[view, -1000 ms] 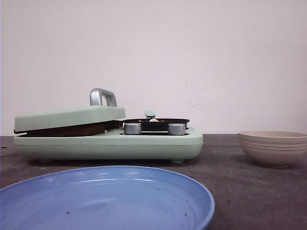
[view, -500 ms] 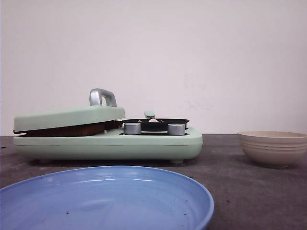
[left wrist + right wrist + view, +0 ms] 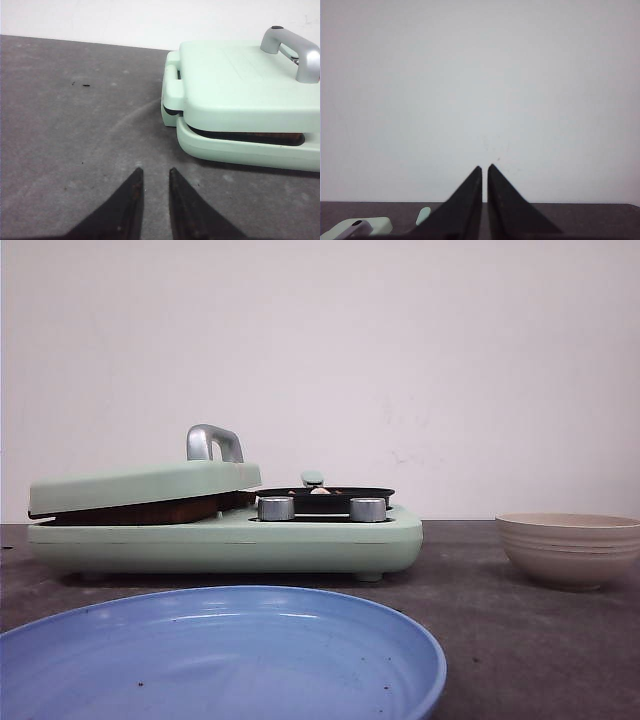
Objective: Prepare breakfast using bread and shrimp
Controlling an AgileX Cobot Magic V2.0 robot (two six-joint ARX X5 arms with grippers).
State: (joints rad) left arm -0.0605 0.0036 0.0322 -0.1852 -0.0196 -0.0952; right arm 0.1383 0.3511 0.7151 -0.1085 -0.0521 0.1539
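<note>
A mint-green breakfast maker [image 3: 230, 540] stands on the dark table, its lid [image 3: 240, 85] down. A brown strip [image 3: 250, 137] shows in the slit under the lid. I cannot tell whether it is the bread. In the small black pan [image 3: 325, 497] on the maker's right side, a pale pinkish bit of shrimp [image 3: 320, 490] peeks over the rim. My left gripper [image 3: 154, 172] hovers low over bare table beside the maker, its fingers a little apart and holding nothing. My right gripper [image 3: 484, 168] points at the white wall, its fingers nearly touching and holding nothing.
A wide blue plate [image 3: 300, 640] lies nearest the front, with nothing on it. A beige bowl [image 3: 570, 548] stands at the right. Two metal knobs [image 3: 277, 508] face forward on the maker, and a metal handle [image 3: 213, 442] rises from its lid.
</note>
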